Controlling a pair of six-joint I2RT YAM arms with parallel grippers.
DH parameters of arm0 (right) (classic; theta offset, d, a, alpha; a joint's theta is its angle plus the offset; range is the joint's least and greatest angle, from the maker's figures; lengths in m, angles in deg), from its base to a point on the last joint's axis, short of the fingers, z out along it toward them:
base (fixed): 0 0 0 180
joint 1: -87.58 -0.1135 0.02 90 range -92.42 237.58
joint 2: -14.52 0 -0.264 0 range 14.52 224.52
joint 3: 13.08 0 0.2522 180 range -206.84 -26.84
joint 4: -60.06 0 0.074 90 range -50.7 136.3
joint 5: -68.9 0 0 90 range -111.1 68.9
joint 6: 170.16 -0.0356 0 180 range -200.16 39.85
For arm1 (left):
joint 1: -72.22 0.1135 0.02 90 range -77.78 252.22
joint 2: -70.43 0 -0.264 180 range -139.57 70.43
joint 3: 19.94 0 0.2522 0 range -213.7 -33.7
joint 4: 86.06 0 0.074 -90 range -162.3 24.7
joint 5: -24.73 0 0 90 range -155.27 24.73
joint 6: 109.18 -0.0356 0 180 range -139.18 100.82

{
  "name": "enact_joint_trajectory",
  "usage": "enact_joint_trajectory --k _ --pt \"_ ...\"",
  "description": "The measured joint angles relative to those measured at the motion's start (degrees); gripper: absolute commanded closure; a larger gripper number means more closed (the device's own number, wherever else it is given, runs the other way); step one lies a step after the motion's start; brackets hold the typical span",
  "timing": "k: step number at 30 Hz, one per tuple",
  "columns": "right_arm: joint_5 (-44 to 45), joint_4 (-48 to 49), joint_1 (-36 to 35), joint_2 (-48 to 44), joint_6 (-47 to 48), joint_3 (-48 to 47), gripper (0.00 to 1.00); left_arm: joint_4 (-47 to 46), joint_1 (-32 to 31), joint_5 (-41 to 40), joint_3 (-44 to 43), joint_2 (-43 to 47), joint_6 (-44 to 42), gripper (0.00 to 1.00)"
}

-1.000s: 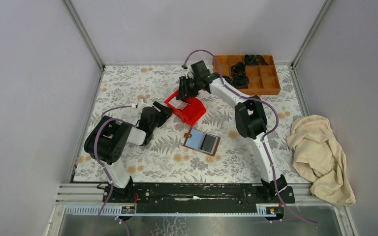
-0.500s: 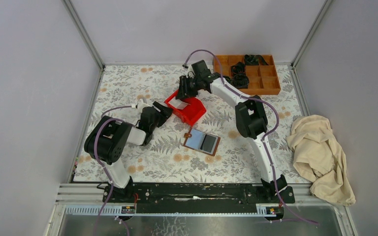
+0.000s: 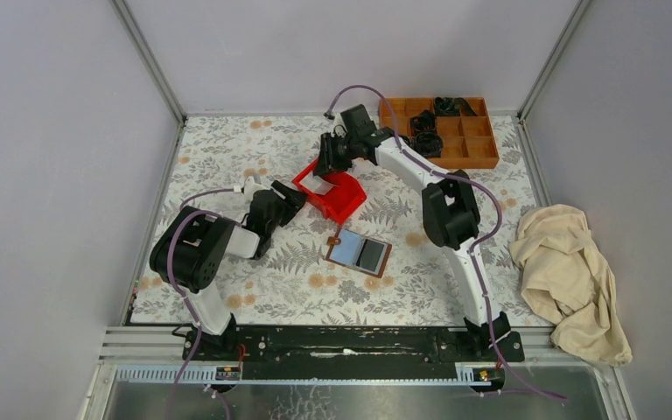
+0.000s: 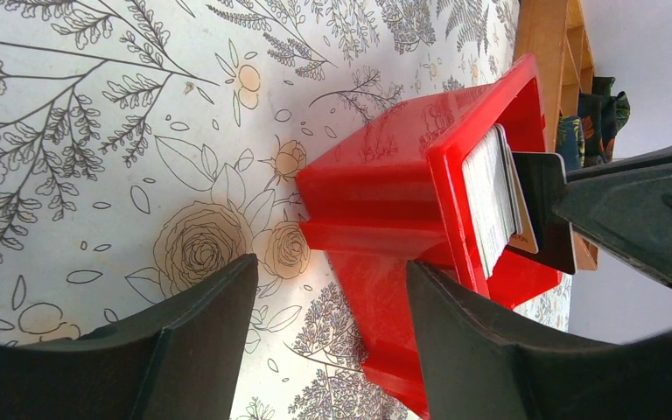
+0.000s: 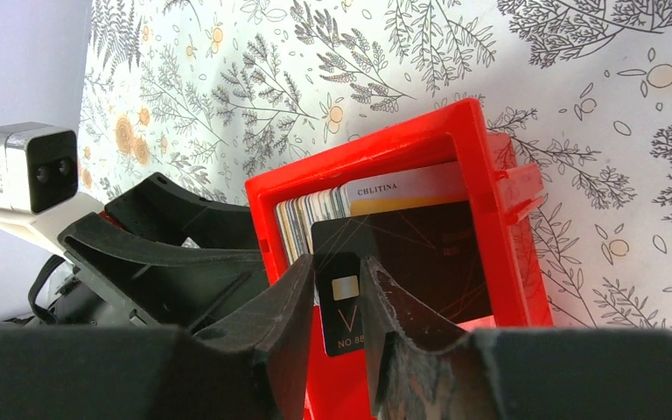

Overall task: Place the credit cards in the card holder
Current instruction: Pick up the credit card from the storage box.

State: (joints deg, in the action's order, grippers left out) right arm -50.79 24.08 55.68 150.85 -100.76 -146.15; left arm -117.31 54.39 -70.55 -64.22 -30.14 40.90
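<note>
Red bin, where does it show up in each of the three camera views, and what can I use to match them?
Top external: the red bin sits mid-table, just beyond the open wallet.
Left wrist: right of centre, seen from the side.
Right wrist: centre of the picture, looking into its open top.
Shared landmark: the stack of cards standing inside it, also seen at and.

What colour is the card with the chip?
Black card, clearest in the right wrist view.
</note>
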Motion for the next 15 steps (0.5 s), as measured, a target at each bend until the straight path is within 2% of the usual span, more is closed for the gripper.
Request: enact_joint_trajectory --k 6,15 --pt "4.6 -1.9 -1.3 -2.1 1.6 0.2 0.74 0.0 0.0 0.0 0.0 0.0 0.1 0.3" --pt "15.1 -3.3 -3.9 -6.7 4.4 2.0 0.88 0.1 0.0 -0.1 0.6 2.3 0.3 0.3"
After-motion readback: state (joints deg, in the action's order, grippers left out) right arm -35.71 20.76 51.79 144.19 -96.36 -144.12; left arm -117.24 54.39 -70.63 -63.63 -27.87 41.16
